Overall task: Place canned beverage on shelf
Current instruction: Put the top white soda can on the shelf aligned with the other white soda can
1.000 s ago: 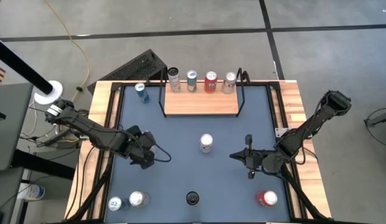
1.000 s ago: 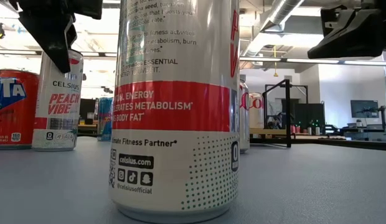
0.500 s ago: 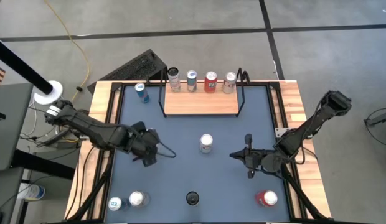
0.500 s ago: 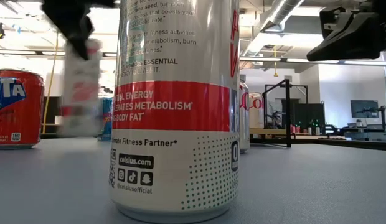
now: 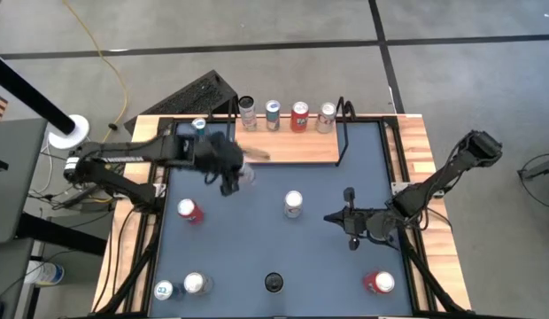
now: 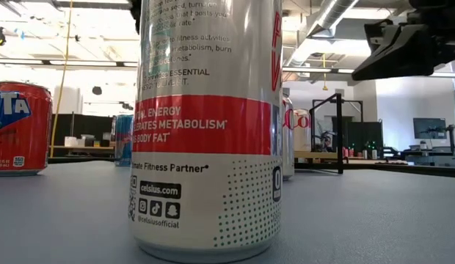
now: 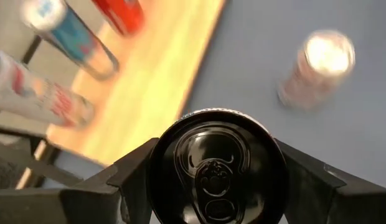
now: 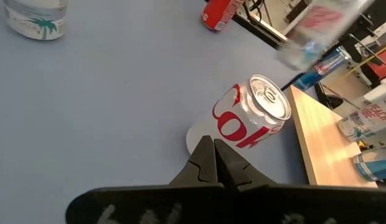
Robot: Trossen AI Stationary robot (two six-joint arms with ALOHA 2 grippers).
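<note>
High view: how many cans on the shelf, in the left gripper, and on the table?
Shelf cans: 4
Held can in left gripper: 1
Table cans: 6
Total: 11
Dark round thing at front edge: not counted

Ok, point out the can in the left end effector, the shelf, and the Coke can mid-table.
Held can (image 7: 216, 168), left wrist view, its dark lid.
Shelf (image 5: 288, 149), high view, bare wooden board.
Coke can (image 8: 246, 121), right wrist view, its lettered side.

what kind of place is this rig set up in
Likely a robotics lab or workshop in an open office. The table stands on a bare concrete floor with a yellow cable trailing across it, and the low view shows ceiling ducting and a monitor behind.
</note>
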